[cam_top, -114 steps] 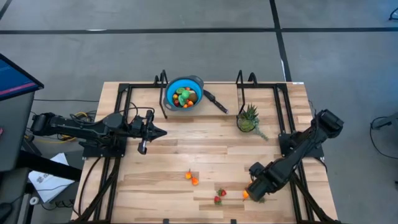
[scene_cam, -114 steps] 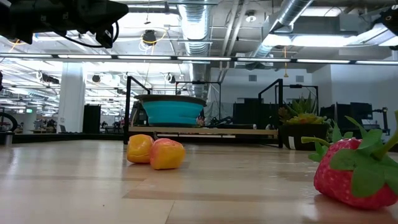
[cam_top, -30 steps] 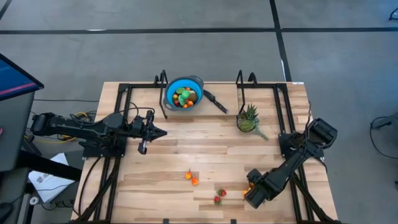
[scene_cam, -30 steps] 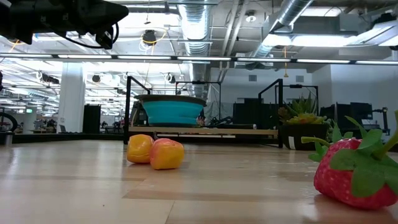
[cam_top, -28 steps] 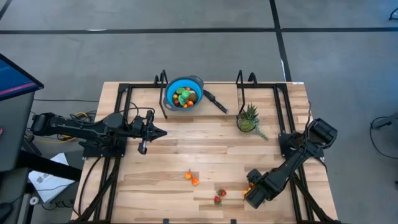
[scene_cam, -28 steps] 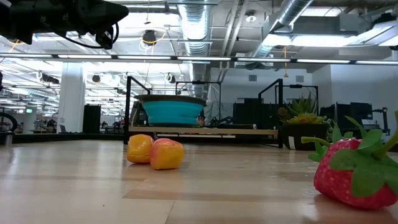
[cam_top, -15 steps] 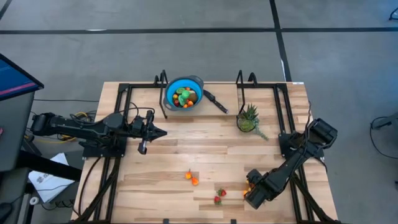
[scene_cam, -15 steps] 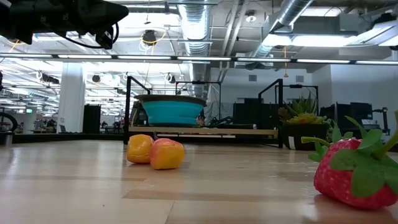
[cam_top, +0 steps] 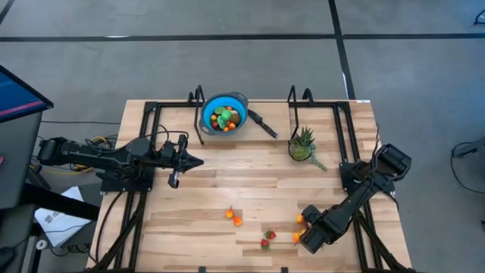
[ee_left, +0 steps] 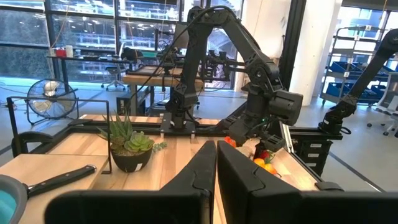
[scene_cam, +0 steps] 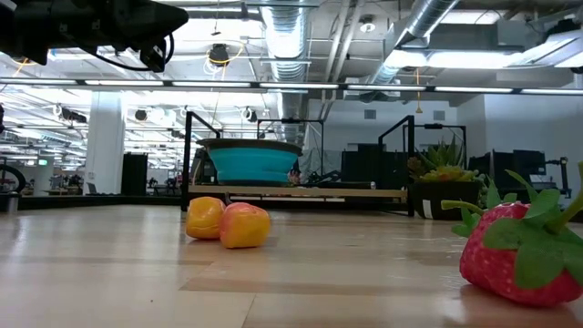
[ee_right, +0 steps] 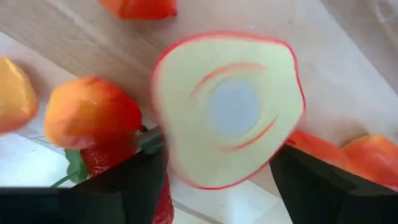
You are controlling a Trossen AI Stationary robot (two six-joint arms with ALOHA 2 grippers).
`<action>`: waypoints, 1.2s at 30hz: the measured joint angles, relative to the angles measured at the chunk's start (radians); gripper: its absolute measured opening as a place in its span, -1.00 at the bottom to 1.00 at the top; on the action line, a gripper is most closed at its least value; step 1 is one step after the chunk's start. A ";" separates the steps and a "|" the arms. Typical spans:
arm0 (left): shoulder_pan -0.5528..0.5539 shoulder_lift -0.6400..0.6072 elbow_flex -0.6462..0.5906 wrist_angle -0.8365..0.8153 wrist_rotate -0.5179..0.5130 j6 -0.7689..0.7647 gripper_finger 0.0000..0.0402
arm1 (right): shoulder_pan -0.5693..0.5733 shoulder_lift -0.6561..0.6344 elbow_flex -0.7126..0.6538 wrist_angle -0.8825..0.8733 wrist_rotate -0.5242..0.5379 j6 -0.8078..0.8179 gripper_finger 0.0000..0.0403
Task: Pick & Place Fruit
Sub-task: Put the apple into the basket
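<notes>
The blue bowl [cam_top: 224,112], well away from the right gripper [cam_top: 304,233], is holding green, orange and brown fruit [cam_top: 225,117]. That gripper's fingers [ee_right: 323,186] are standing wide apart around a cut peach half [ee_right: 227,109], nearly touching it; whether they are gripping is unclear. Strawberries [cam_top: 267,239] and orange pieces [cam_top: 233,218] are lying beside it on the wooden table [cam_top: 250,182]. The left gripper [cam_top: 195,161] is hovering shut, empty, far across.

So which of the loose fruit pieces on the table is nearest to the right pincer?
The cut peach half, pale flat face up: it lies directly between the right pincer's open fingers, unlike the others lying around it.
</notes>
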 joint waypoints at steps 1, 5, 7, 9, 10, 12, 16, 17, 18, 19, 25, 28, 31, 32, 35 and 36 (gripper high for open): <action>0.000 0.000 0.000 0.000 0.000 0.000 -0.96 | 0.000 0.000 0.000 0.000 0.005 -0.009 0.37; 0.000 0.000 0.000 0.000 0.000 0.000 -0.96 | 0.000 0.001 0.000 -0.001 0.014 -0.016 0.39; 0.000 0.000 0.000 0.000 0.000 0.000 -0.96 | 0.000 0.001 0.000 0.000 0.020 -0.016 0.39; 0.000 0.000 0.000 0.000 0.000 0.000 -0.96 | 0.000 0.001 0.000 0.000 0.023 -0.018 0.39; 0.000 0.000 0.000 0.000 0.000 0.000 -0.96 | 0.000 0.001 0.000 0.001 0.024 -0.025 0.39; 0.000 0.000 0.000 0.000 0.000 0.000 -0.96 | 0.000 0.001 0.000 0.001 0.029 -0.046 0.39; 0.000 0.000 0.000 0.000 0.000 0.001 -0.96 | -0.009 0.001 0.002 -0.008 0.030 -0.069 0.39; 0.000 0.000 0.000 0.000 0.000 0.002 -0.96 | -0.014 0.001 0.002 -0.009 0.028 -0.072 0.39; 0.000 0.000 0.000 0.000 0.000 0.002 -0.96 | -0.020 0.000 0.002 -0.009 0.020 -0.084 0.39; 0.000 0.000 0.000 0.000 0.000 0.002 -0.96 | -0.027 -0.002 0.003 -0.011 0.003 -0.100 0.39; 0.000 0.000 0.000 0.000 0.000 0.003 -0.96 | -0.085 -0.077 0.043 -0.028 -0.018 -0.159 0.40; 0.000 0.000 0.000 0.000 0.000 0.003 -0.96 | -0.105 -0.123 0.043 -0.072 -0.015 -0.167 0.40; 0.000 0.000 0.000 0.000 0.000 0.003 -0.96 | -0.122 -0.161 0.045 -0.105 -0.016 -0.170 0.40; 0.000 0.000 0.000 0.000 0.000 0.003 -0.96 | -0.127 -0.166 0.044 -0.118 -0.016 -0.169 0.40; 0.000 0.000 0.000 0.000 0.000 0.003 -0.96 | -0.143 -0.168 0.044 -0.119 -0.019 -0.174 0.40; 0.000 0.000 0.000 0.000 0.000 0.003 -0.96 | -0.147 -0.165 0.044 -0.120 -0.021 -0.187 0.40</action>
